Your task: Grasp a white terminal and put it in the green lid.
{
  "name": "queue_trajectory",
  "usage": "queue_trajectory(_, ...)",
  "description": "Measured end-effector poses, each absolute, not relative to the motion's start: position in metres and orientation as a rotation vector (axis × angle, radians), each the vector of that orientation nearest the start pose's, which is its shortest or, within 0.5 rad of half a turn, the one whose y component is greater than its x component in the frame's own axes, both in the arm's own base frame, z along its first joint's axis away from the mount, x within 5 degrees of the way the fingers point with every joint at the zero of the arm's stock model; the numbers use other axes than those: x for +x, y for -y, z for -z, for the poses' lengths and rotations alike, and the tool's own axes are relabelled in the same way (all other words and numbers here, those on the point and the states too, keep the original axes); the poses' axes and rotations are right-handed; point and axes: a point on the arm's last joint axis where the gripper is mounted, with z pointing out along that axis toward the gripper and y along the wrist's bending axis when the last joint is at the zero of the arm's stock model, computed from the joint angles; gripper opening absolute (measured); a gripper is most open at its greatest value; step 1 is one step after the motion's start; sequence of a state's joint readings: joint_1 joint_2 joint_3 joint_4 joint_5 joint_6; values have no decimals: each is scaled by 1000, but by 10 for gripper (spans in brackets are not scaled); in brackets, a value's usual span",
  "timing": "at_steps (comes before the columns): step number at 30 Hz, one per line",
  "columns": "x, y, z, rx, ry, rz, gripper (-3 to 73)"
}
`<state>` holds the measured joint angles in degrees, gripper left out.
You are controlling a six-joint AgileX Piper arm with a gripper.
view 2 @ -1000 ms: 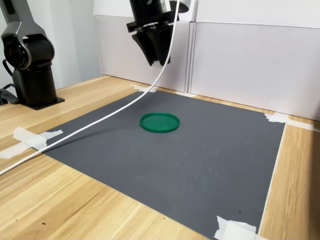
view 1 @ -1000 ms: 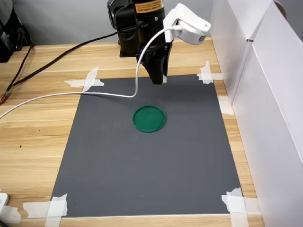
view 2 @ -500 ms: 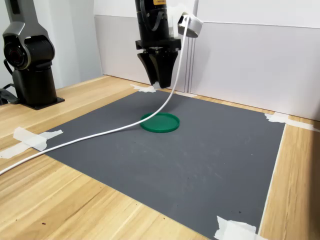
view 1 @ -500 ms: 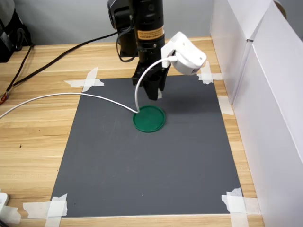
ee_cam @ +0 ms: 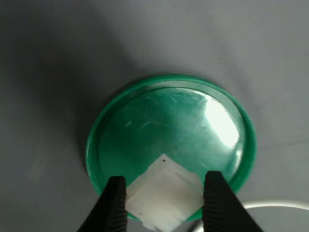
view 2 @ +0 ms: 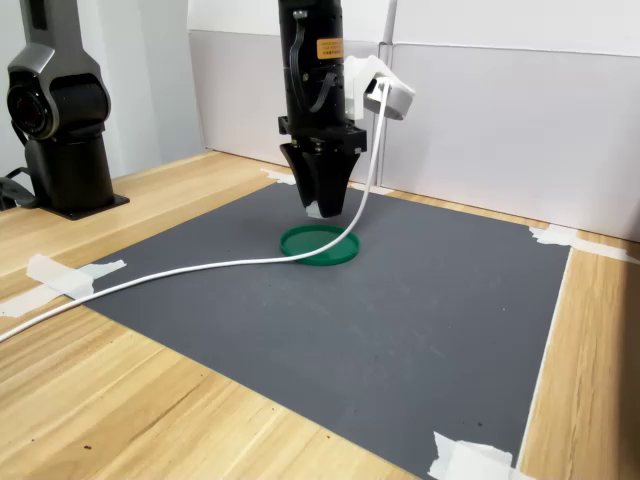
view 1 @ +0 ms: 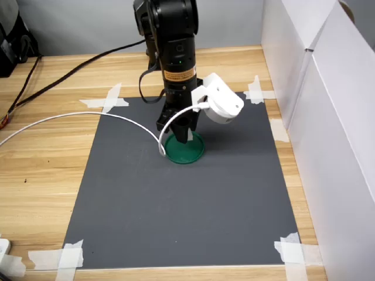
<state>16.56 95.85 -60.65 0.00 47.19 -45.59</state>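
The green lid lies flat on the dark grey mat, near its far middle in both exterior views. My gripper points straight down just above the lid's far edge. In the wrist view the white terminal is pinched between the two black fingertips, hanging over the lid's rim and inner floor. My gripper is shut on it. A pale speck of the terminal shows at the gripper tip in the second exterior view.
A white cable runs from the wrist camera housing across the mat to the first exterior view's left. White boards wall the first exterior view's right side. A black robot base stands at the second exterior view's left. Tape strips hold the mat corners.
The arm has come down and forward from high above the mat's far edge until the gripper hangs just over the green lid. The cable has slackened onto the mat.
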Motion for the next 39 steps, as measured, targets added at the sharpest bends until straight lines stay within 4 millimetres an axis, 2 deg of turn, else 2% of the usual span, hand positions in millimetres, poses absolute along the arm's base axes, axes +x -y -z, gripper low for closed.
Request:
queue_trajectory(9,305,-90,-192,-1542,-2528,91,369)
queue_trajectory(21,307,-90,-191,-1542,-2506,98,369)
queue_trajectory(28,307,-90,-192,-1539,-2501,100,480)
queue_trajectory(34,306,-90,-204,-1511,-2455,119,505)
queue_trajectory(39,300,-88,-229,-1460,-2379,146,507)
